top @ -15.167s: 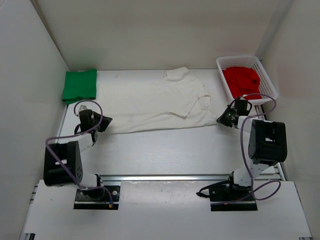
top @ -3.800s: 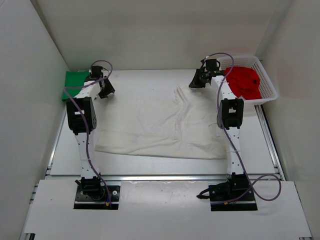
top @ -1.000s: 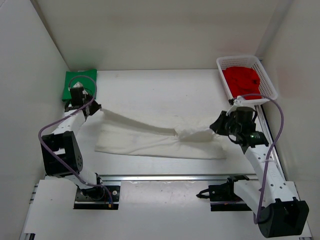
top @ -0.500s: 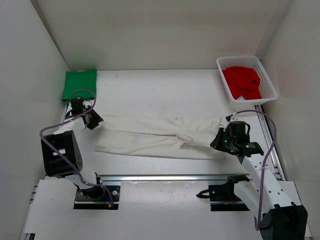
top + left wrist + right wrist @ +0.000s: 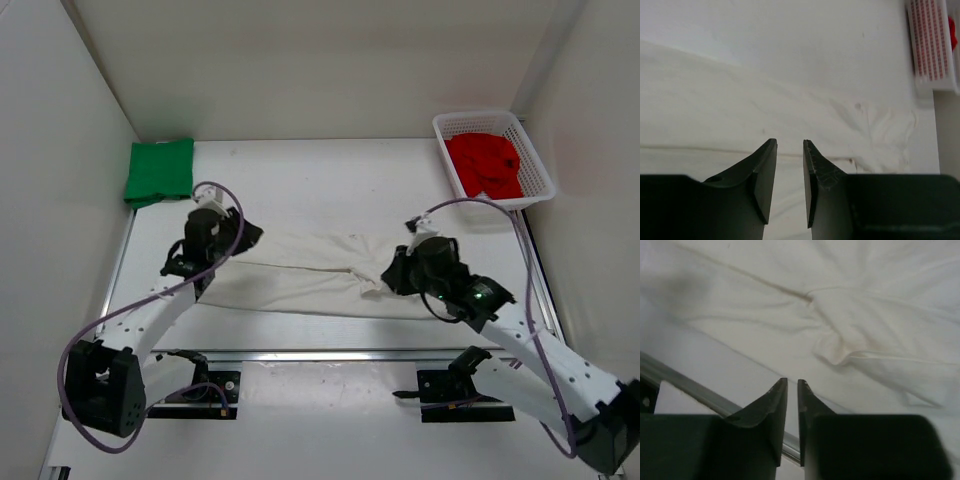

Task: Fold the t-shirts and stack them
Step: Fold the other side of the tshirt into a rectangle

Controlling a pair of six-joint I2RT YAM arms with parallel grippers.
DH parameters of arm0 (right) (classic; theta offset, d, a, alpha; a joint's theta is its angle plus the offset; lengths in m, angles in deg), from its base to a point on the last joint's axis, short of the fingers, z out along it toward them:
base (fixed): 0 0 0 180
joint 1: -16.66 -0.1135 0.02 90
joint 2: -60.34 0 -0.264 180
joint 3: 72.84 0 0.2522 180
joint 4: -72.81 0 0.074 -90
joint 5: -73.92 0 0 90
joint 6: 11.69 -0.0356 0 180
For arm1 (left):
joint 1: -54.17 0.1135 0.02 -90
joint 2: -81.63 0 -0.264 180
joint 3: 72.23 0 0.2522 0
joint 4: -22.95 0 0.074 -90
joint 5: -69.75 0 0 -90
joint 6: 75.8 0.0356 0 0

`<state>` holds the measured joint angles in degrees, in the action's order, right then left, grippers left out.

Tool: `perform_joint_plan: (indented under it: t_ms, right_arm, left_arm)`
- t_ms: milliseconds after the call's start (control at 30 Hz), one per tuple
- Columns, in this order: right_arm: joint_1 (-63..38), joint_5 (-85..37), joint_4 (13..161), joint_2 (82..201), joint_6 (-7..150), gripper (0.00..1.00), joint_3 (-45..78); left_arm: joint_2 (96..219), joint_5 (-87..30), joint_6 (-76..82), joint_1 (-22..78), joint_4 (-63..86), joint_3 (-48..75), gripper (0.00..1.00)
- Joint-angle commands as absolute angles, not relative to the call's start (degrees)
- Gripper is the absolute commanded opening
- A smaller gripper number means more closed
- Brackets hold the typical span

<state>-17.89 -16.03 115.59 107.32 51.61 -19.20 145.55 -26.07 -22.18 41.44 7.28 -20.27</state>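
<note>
The off-white t-shirt (image 5: 300, 278) lies across the middle of the table as a long band, folded lengthwise, with a small bunched lump near its right third. My left gripper (image 5: 248, 236) hovers over its left end, jaws a little apart and empty; the left wrist view shows the cloth (image 5: 740, 100) beneath my left gripper (image 5: 789, 142). My right gripper (image 5: 393, 272) is over the lump, jaws only narrowly apart and empty, with my right gripper (image 5: 792, 381) near the shirt's front edge (image 5: 865, 305). The green t-shirt (image 5: 158, 171) lies folded at the far left. The red t-shirt (image 5: 485, 165) sits crumpled in the basket.
A white mesh basket (image 5: 541, 183) stands at the far right corner and also shows in the left wrist view, basket (image 5: 927, 50). White walls close in the table on three sides. A metal rail (image 5: 330, 355) runs along the near edge, by the arm bases.
Both grippers have let go of the off-white shirt's edge, which now lies flat over the lower half. Both arms have swung inward over the shirt, the left from its far-left spot.
</note>
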Motion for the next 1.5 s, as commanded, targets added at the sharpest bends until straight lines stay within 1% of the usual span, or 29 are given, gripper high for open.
perform_joint_plan:
  t_ms: [0, 33, 67, 167, 200, 233, 300, 367, 467, 533, 633, 667, 733, 867, 900, 1000, 1067, 1133, 1167, 1200, 1233, 1300, 1400, 1433, 1467]
  right_arm:
    - [-25.7, -12.3, 104.0, 113.58, 44.65, 0.16, -25.83]
    - [-26.23, -13.26, 99.89, 114.21, 43.25, 0.26, -28.03]
    - [-25.62, -13.79, 97.15, 116.3, 41.5, 0.32, -29.19]
    - [-25.88, -11.44, 92.04, 119.13, 39.99, 0.42, -31.3]
    - [-25.79, -10.9, 91.24, 119.57, 39.46, 0.44, -31.74]
    - [-25.01, -10.98, 90.36, 119.93, 38.42, 0.47, -32.27]
    - [-22.99, -12.64, 88.87, 121.24, 36.65, 0.48, -33.06]
    - [-22.28, -13.35, 87.9, 122.47, 35.69, 0.46, -33.67]
    - [-22.1, -14.94, 83.87, 123.53, 34.19, 0.47, -34.73]
    - [-22.89, -15.03, 83.67, 125.46, 34.01, 0.46, -34.12]
    - [-22.28, -15.64, 83.51, 128.88, 32.87, 0.38, -32.72]
    - [-22.89, -15.64, 82.98, 129.16, 32.52, 0.38, -32.89]
    - [-22.45, -15.47, 82.27, 129.51, 31.82, 0.3, -32.72]
    - [-21.84, -14.85, 83.14, 130.65, 31.28, 0.32, -31.75]
    - [-21.4, -15.29, 83.41, 131.17, 31.11, 0.34, -31.66]
    - [-21.14, -15.64, 86.56, 128.91, 31.98, 0.33, -30.69]
    - [-20.96, -15.38, 92.0, 124.44, 33.74, 0.34, -29.55]
    - [-19.13, -14.76, 94.99, 119.87, 35.67, 0.36, -29.37]
    - [-16.94, -15.46, 95.97, 117.06, 36.55, 0.37, -29.46]
    - [-15.52, -18.68, 96.5, 114.68, 36.82, 0.37, -29.72]
    - [-12.64, -21.41, 96.42, 113.87, 37.61, 0.38, -30.07]
    - [-9.54, -24.51, 97.56, 110.8, 38.83, 0.38, -29.81]
    - [-5.15, -26.71, 98.87, 109.47, 41.65, 0.36, -30.08]
    - [-3.14, -28.63, 99.14, 109.3, 42.7, 0.35, -29.9]
    - [-1.38, -29.95, 98.88, 108.69, 43.58, 0.35, -30.16]
  left_arm:
    - [142.01, -26.4, -24.56, 34.85, 11.91, -27.51, 0.38]
    - [141.57, -26.66, -25.52, 32.66, 12.27, -28.22, 0.38]
    - [140.7, -26.66, -25.53, 30.9, 13.31, -29.88, 0.38]
    - [138.85, -26.93, -26.23, 27.91, 14.2, -33.58, 0.37]
    - [137.97, -27.19, -26.32, 27.29, 14.55, -34.38, 0.38]
    - [137.44, -26.84, -26.32, 26.93, 14.38, -34.91, 0.37]
    - [136.21, -27.71, -26.41, 26.66, 15.25, -36.49, 0.39]
    - [135.68, -29.29, -27.98, 27.63, 16.66, -37.9, 0.38]
    - [135.06, -29.48, -28.52, 27.8, 17.81, -39.13, 0.39]
    - [135.33, -29.04, -28.17, 27.54, 17.72, -39.04, 0.39]
    - [136.55, -29.12, -27.9, 26.23, 18.24, -38.51, 0.39]
    - [136.73, -29.3, -27.99, 25.79, 18.33, -38.43, 0.39]
    - [137.96, -29.21, -27.99, 24.03, 18.86, -38.08, 0.39]
    - [139.46, -29.65, -29.48, 23.15, 21.14, -38.6, 0.39]
    - [139.72, -30.09, -29.66, 22.98, 21.41, -38.6, 0.39]
    - [139.63, -30.27, -30.1, 21.31, 21.33, -37.81, 0.38]
    - [140.07, -29.3, -30.98, 19.38, 21.58, -36.59, 0.38]
    - [140.77, -27.64, -32.81, 14.21, 22.54, -35.45, 0.38]
    - [142.52, -27.11, -33.26, 11.57, 23.34, -34.48, 0.38]
    - [144.88, -26.41, -34.13, 9.98, 24.74, -33.25, 0.37]
    - [146.47, -26.14, -35.19, 7.62, 25.53, -32.46, 0.38]
    - [153.92, -24.91, -35.11, 3.91, 26.16, -27.64, 0.37]
    - [162.28, -24.99, -34.41, -0.4, 27.3, -22.1, 0.42]
    - [163.44, -22.38, -33.1, -1.62, 26.52, -21.12, 0.44]
    - [166.06, -20.96, -31.7, -2.33, 25.81, -18.76, 0.48]
